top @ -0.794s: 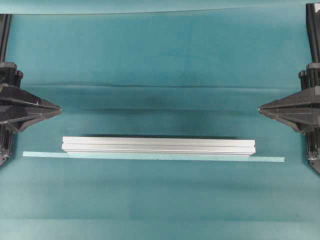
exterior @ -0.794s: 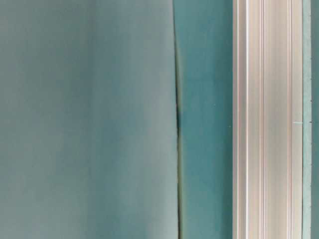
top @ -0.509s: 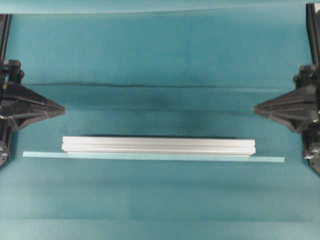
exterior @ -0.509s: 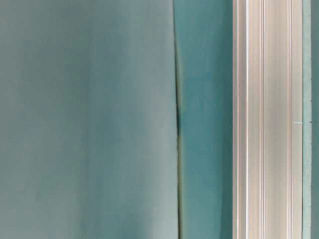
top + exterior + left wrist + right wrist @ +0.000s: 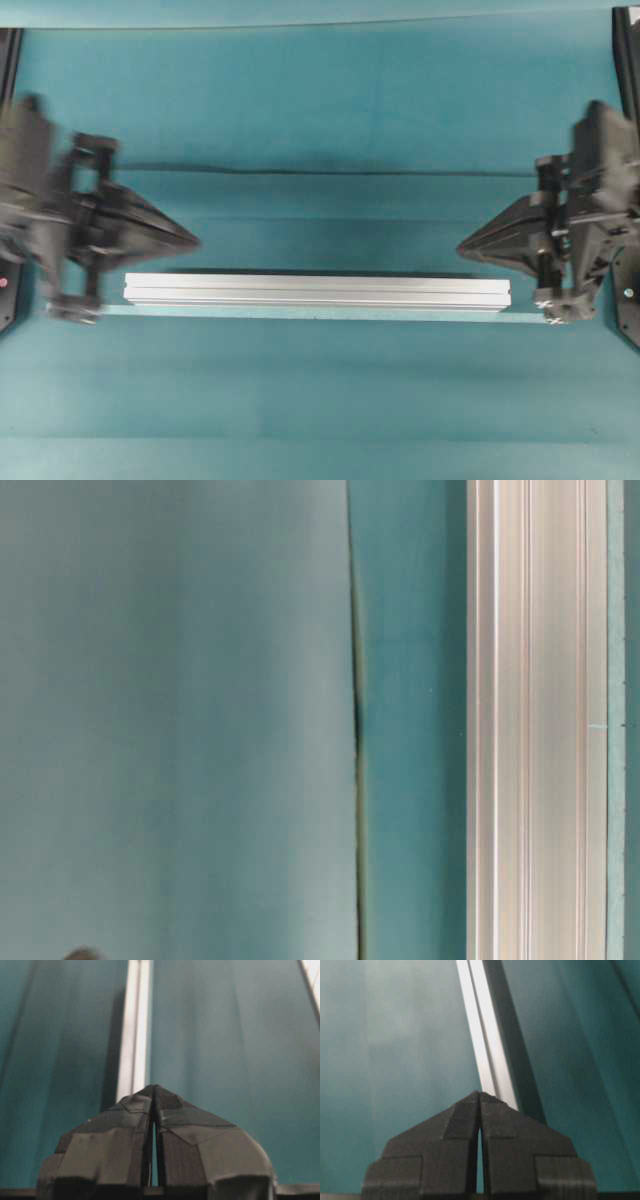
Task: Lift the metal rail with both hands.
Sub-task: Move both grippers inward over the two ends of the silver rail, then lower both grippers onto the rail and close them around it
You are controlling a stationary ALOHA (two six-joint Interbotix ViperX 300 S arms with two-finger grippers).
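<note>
In your overhead view the left gripper (image 5: 190, 241) is smeared by motion blur, so its wrist housing and outline are hard to read. Both arms run off the side edges of that view. The pale tape strip (image 5: 300, 313) along the front of the rail (image 5: 317, 292) is covered at both ends by the grippers. In the table-level view the rail (image 5: 535, 720) is cut off at top and bottom, and a dark blurred shape (image 5: 82, 954) at the bottom edge is too small to identify. In each wrist view the rail's near end is hidden behind the closed fingertips, left (image 5: 142, 1105) and right (image 5: 470, 1105).
</note>
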